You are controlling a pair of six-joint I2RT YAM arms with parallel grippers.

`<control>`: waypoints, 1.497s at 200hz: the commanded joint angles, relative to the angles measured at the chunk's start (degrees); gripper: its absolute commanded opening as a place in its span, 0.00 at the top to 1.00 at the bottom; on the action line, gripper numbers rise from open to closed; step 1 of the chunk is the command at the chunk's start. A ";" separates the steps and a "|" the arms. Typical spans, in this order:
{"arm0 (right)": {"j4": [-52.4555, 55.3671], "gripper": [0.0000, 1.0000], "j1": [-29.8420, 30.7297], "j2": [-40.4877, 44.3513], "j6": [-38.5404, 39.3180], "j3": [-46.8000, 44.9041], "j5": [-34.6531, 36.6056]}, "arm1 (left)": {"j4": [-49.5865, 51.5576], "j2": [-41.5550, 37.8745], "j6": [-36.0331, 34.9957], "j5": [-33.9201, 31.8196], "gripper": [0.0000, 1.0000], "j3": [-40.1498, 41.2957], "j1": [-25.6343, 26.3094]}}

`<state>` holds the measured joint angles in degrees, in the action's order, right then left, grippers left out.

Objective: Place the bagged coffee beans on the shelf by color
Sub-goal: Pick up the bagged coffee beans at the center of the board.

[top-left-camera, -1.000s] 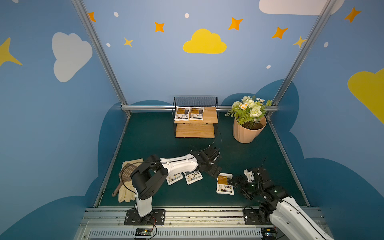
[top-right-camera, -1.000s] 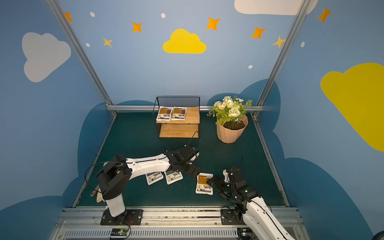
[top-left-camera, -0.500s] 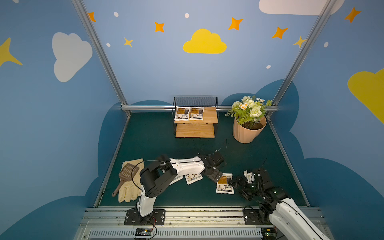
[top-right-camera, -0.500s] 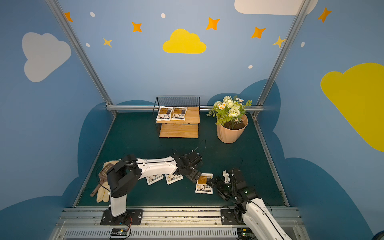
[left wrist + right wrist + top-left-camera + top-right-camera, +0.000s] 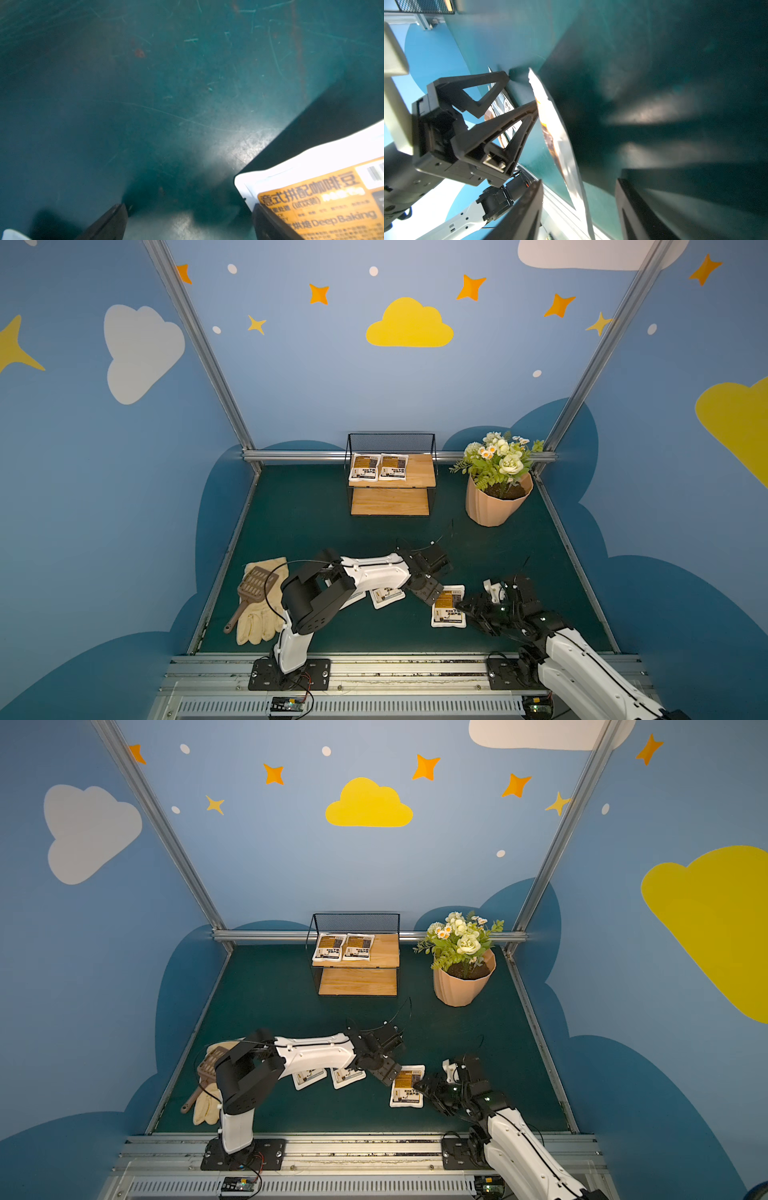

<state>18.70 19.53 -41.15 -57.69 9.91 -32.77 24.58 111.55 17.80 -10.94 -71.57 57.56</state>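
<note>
The shelf stands at the back with two orange-label bagged coffee beans on its upper board. A third orange-label bag lies on the green mat near the front. My left gripper is open at that bag's left edge, one finger touching its corner. My right gripper is at the bag's right edge, which stands between its jaws with a gap on each side. Two more bags lie partly under the left arm.
Cream gloves with a brown scoop lie at the front left. A tan flower pot stands to the right of the shelf. The shelf's lower board is bare.
My left arm has swung right, bringing its gripper to the bag's left edge and uncovering the gloves. The right gripper's jaws have narrowed around the bag's right edge.
</note>
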 commanded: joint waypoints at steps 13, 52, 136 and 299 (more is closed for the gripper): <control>-4.69 0.56 -0.33 -2.63 0.42 0.32 -1.80 | 0.62 1.13 0.73 0.05 0.00 0.55 0.18; -5.72 0.68 -0.40 -4.43 1.00 1.47 -1.99 | 0.18 0.96 0.83 0.22 0.00 1.04 0.18; -5.70 1.00 -0.54 -10.13 1.25 5.37 -3.80 | 0.51 0.06 1.19 0.41 0.00 0.67 0.02; -0.27 1.00 -0.72 -16.59 5.96 28.29 -4.20 | 6.47 -32.44 7.85 8.77 0.00 4.53 -25.17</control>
<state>19.57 19.16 -55.09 -53.34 33.56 -36.16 30.04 82.98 25.34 -4.93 -69.08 35.83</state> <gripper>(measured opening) 0.046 0.999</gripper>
